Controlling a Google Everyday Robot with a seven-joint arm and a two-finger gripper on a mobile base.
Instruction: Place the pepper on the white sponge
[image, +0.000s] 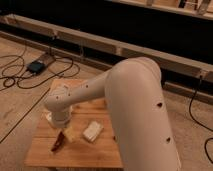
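Here the claw (67, 130) hangs low over the wooden table (90, 156) at the end of the thick, smooth, off-white arm (131, 102), whose rounded wrist hides most of it. Its jaws stand wide apart, and nothing can be seen gripped between them. Just beside the claw, on its near left side, lies the pepper (57, 143): a slim, dark red, curved sliver tapering to a point, flat on the boards; whether the claw's tip touches it I cannot tell. To the claw's right, close by but apart from it, rests the white sponge (93, 131), a pale, soft-edged, thick rectangular block set at a slant. The tabletop is warm brown planking with visible grain. Far behind the claw, on the matt, speckled floor, dark cables (20, 79) loop around a small dark blue box (37, 66).
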